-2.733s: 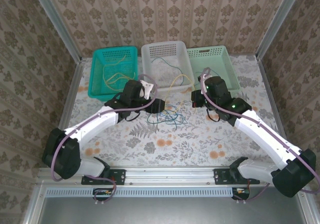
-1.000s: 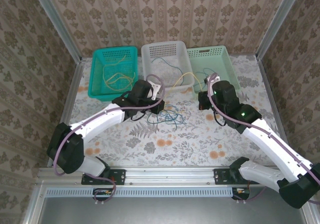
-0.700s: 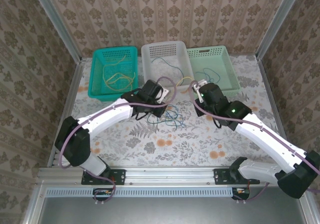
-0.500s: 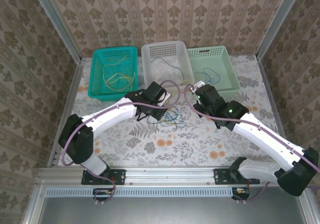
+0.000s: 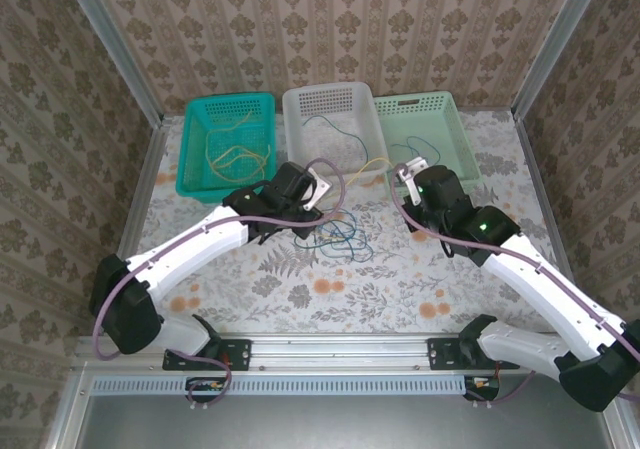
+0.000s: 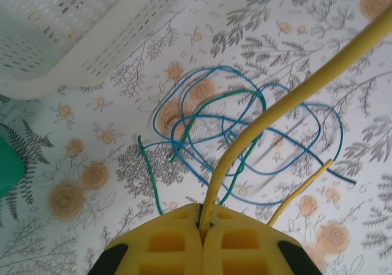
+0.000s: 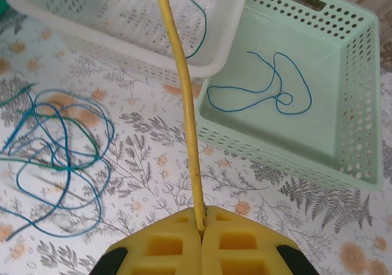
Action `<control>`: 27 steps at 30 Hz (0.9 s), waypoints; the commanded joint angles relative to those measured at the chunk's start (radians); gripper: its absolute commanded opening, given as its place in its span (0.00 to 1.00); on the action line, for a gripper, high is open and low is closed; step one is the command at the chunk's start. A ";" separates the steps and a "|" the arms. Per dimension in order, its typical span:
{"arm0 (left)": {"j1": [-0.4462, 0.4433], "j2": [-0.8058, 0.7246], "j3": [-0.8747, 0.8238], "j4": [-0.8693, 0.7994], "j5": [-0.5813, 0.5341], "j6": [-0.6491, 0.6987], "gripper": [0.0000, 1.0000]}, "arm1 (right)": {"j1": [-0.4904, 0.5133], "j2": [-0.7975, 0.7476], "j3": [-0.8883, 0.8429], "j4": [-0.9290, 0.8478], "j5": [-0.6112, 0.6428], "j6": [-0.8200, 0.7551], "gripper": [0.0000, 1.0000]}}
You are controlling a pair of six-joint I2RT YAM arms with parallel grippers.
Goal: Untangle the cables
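Note:
Both grippers are shut on one yellow cable (image 5: 373, 163) that runs between them above the table. My left gripper (image 6: 202, 223) pinches one stretch of the yellow cable (image 6: 294, 97), and the loose end (image 6: 300, 192) hangs beside it. My right gripper (image 7: 201, 226) pinches the other stretch of the yellow cable (image 7: 184, 103). Under the left gripper (image 5: 316, 215) a tangle of blue cables (image 6: 245, 134) and a green cable (image 6: 150, 177) lies on the flowered table. In the top view that tangle (image 5: 340, 237) sits left of the right gripper (image 5: 405, 209).
Three baskets stand in a row at the back. The teal basket (image 5: 192, 159) holds yellow cables (image 5: 235, 154). The white basket (image 5: 300, 104) holds a blue cable (image 5: 325, 124). The mint basket (image 7: 355, 103) holds another blue cable (image 7: 257, 85).
Half a second ago the two grippers were close together over the tangle. They have since drawn apart, left gripper leftward and right gripper rightward, each still holding the yellow cable.

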 commanded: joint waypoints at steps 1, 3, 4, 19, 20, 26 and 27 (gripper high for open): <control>0.006 -0.013 -0.008 -0.092 -0.015 0.093 0.00 | 0.008 0.008 0.030 -0.060 -0.004 -0.121 0.00; 0.007 -0.015 -0.018 -0.099 -0.007 0.093 0.00 | 0.022 0.003 0.025 -0.059 0.012 -0.151 0.00; 0.006 -0.018 -0.022 -0.098 -0.002 0.092 0.00 | 0.025 -0.002 0.023 -0.054 0.012 -0.153 0.00; 0.014 -0.162 -0.117 0.130 -0.122 -0.163 0.57 | 0.013 0.053 0.098 0.023 -0.126 0.229 0.00; 0.015 -0.194 -0.136 0.145 -0.138 -0.186 0.63 | 0.012 0.053 0.109 0.013 -0.120 0.235 0.00; 0.018 -0.383 -0.318 0.315 -0.142 -0.439 0.91 | 0.007 0.046 0.130 -0.011 -0.106 0.290 0.00; 0.020 -0.406 -0.349 0.347 -0.126 -0.508 0.91 | 0.008 0.044 0.125 -0.008 -0.094 0.305 0.00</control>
